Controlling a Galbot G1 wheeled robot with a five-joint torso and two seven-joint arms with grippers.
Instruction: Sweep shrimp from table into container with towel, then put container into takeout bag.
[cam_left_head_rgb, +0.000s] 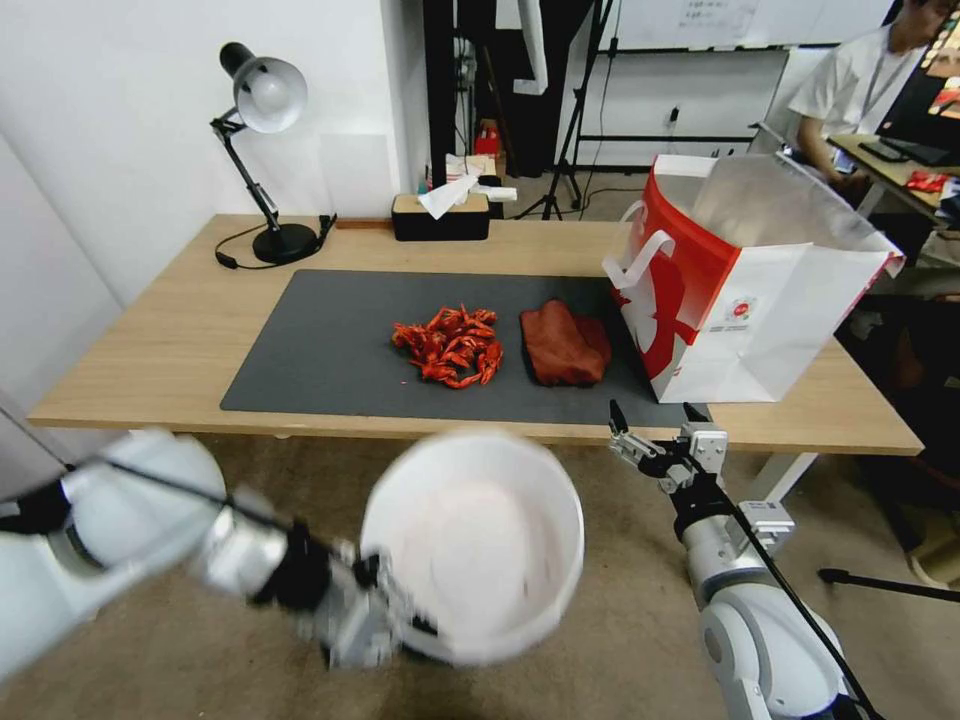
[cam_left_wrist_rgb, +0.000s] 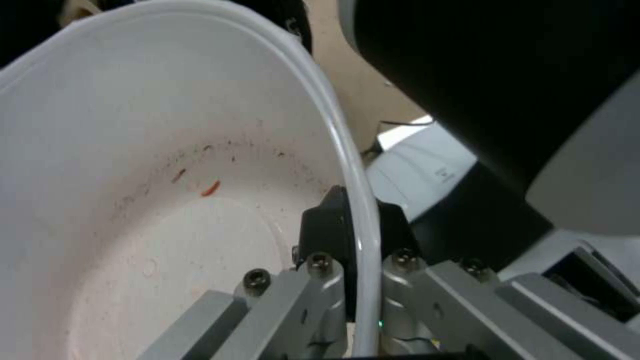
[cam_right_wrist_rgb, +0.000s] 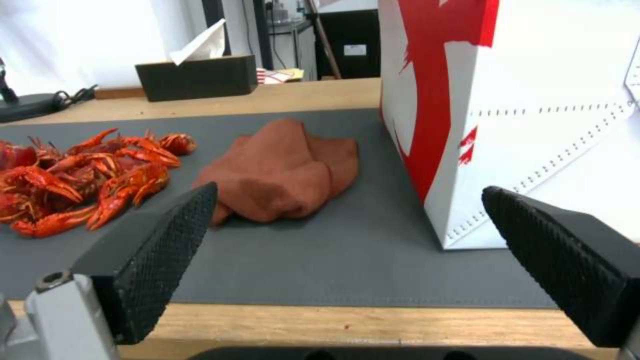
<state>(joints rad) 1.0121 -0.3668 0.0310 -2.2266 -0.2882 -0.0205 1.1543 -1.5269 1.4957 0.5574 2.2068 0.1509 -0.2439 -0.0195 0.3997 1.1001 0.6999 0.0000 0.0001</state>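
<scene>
A pile of red-orange shrimp (cam_left_head_rgb: 450, 346) (cam_right_wrist_rgb: 80, 175) lies mid-mat on the table (cam_left_head_rgb: 160, 350). Just right of it sits the dark red towel (cam_left_head_rgb: 565, 343) (cam_right_wrist_rgb: 280, 170). The red and white takeout bag (cam_left_head_rgb: 745, 290) (cam_right_wrist_rgb: 533, 100) stands open at the mat's right end. Below the table's front edge, my left gripper (cam_left_head_rgb: 385, 590) (cam_left_wrist_rgb: 357, 255) is shut on the rim of the white container (cam_left_head_rgb: 475, 545) (cam_left_wrist_rgb: 167, 175), which holds only small stains. Near the front edge, before the towel and bag, my right gripper (cam_left_head_rgb: 650, 415) (cam_right_wrist_rgb: 347, 200) is open with nothing between its fingers.
A desk lamp (cam_left_head_rgb: 262, 150) stands at the table's back left and a black tissue box (cam_left_head_rgb: 440, 215) (cam_right_wrist_rgb: 197, 75) at the back middle. The dark grey mat (cam_left_head_rgb: 320, 350) covers the centre. A person sits at a desk behind the bag.
</scene>
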